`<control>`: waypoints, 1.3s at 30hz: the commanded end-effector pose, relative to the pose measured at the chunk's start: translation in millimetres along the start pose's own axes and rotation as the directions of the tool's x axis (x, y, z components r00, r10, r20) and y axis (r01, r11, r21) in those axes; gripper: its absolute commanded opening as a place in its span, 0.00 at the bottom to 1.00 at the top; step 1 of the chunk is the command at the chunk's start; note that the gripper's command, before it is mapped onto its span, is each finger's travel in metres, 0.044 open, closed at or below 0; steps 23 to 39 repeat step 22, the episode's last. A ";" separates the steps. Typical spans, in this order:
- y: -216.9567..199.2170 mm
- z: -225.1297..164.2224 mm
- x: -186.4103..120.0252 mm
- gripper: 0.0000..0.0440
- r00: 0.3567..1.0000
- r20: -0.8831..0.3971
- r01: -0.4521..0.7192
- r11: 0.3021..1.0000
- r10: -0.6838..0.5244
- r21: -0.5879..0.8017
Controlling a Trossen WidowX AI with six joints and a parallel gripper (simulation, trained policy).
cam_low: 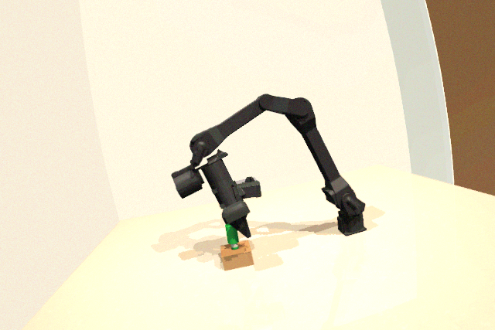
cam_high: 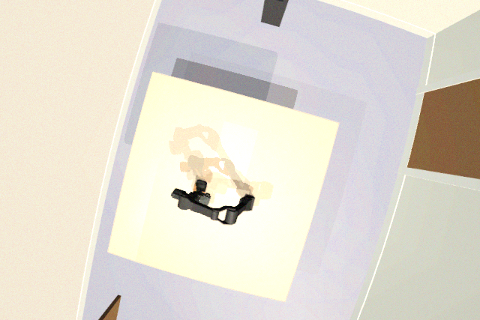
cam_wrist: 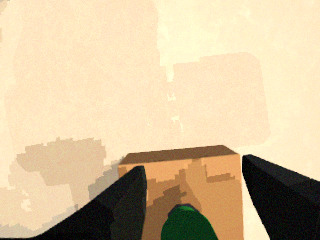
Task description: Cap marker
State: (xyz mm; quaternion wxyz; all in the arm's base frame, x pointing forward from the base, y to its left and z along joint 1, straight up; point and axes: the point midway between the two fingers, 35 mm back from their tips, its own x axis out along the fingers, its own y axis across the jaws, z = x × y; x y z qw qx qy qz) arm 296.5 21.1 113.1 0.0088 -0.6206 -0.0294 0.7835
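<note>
The orange-brown holder block [cam_low: 237, 258] [cam_wrist: 220, 200] stands on the table. The green cap [cam_low: 231, 234] [cam_wrist: 189, 227] sits over the marker standing in the block. A narrow grey band of the marker [cam_low: 234, 246] shows just below the cap in the exterior view; whether the cap is fully seated cannot be told. My gripper [cam_low: 245, 232] [cam_wrist: 193, 169] is open. Its fingers stand apart on either side of the cap, with a gap at each side in the wrist view. The fingers slant down beside the cap, close above the block. The arm mostly hides cap and block in the top view.
The pale table [cam_high: 247, 262] [cam_low: 360, 278] carries the black arm, whose base [cam_low: 350, 222] stands to the right of the block in the exterior view. A dark box [cam_high: 273, 7] with a pale top is beyond the table edge. Arm shadows lie around the block.
</note>
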 end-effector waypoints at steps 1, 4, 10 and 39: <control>-1.2 5.3 -1.9 0.66 1.000 -0.003 0.011 1.000 -0.011 -0.003; -1.8 8.0 -2.4 0.83 1.000 -0.011 0.015 1.000 -0.015 -0.004; -3.7 8.3 -8.9 1.00 0.998 -0.059 0.027 1.000 -0.028 -0.007; -4.0 12.3 -39.5 1.00 0.988 -0.152 0.041 0.999 -0.040 -0.001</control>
